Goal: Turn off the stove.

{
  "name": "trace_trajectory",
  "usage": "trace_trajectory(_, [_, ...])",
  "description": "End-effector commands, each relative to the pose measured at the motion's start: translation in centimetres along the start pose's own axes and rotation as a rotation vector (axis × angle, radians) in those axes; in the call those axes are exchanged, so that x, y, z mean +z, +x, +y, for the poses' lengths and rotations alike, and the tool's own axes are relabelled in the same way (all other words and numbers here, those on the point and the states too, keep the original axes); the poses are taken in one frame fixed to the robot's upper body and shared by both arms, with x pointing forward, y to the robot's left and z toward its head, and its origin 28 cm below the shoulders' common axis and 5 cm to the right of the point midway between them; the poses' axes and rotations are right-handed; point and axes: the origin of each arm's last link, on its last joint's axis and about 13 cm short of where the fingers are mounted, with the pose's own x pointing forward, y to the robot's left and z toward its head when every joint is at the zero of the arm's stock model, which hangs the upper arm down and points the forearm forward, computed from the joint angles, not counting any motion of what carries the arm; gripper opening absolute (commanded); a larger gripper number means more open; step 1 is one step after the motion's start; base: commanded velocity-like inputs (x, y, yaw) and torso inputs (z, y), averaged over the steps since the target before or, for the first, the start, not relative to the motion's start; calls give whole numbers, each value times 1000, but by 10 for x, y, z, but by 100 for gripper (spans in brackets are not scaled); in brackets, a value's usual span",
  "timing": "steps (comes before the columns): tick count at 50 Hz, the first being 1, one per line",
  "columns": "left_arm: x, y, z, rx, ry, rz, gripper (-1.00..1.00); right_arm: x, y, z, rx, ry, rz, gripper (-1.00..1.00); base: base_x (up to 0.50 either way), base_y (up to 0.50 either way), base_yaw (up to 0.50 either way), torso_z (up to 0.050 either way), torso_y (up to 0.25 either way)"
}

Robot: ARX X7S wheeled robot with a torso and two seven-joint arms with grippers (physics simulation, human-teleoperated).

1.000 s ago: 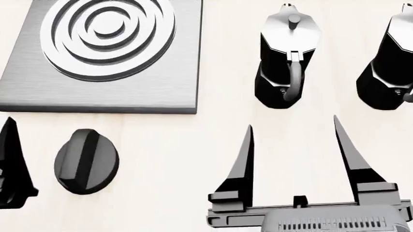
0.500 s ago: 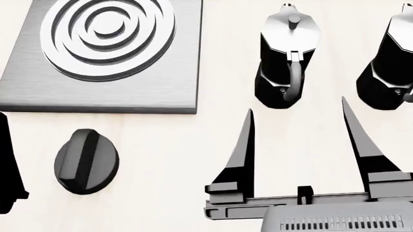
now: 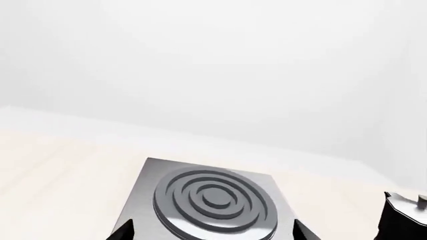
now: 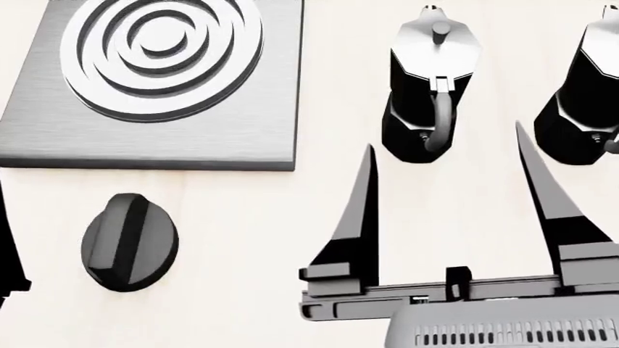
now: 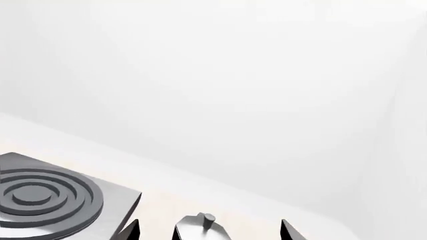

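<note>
Stove [image 4: 159, 83], a flat square slab of brushed grey metal with a burner [image 4: 159, 51] of concentric rings, lies on the pale worktop [image 4: 261, 239], and I place everything else from it. Its black ridged knob [image 4: 130, 241] sits apart from the slab, on the worktop just off the slab's near edge, with the grip ridge running nearly straight toward the slab. My right pincer [image 4: 447, 174] hangs over bare worktop beyond the slab's near right corner, its two tapered fingers [image 4: 358, 217] spread wide apart with nothing between them. Past those tips, level with the slab and off its right side, stands a black-and-silver moka pot [image 4: 430, 83] with its handle toward me; a second moka pot [image 4: 580, 87] stands farther out the same way, cut by the frame edge. Only a dark sliver of my left pincer [image 4: 8, 246] shows, on the far side of the knob from my right one, and I cannot tell whether it is parted or together.
</note>
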Motion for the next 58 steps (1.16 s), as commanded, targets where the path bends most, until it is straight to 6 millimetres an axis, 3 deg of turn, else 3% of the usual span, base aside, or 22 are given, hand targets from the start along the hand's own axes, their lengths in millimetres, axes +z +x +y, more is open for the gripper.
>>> trace_trajectory(1, [8, 2, 0, -24, -22, -36, 100, 6, 5, -3, -14, -8, -22, 100, 0, 0, 0, 0, 0])
trace_trajectory(58, [32, 18, -9, -46, -51, -111, 100, 23, 24, -11, -8, -28, -82, 100, 0, 0, 0, 0, 0])
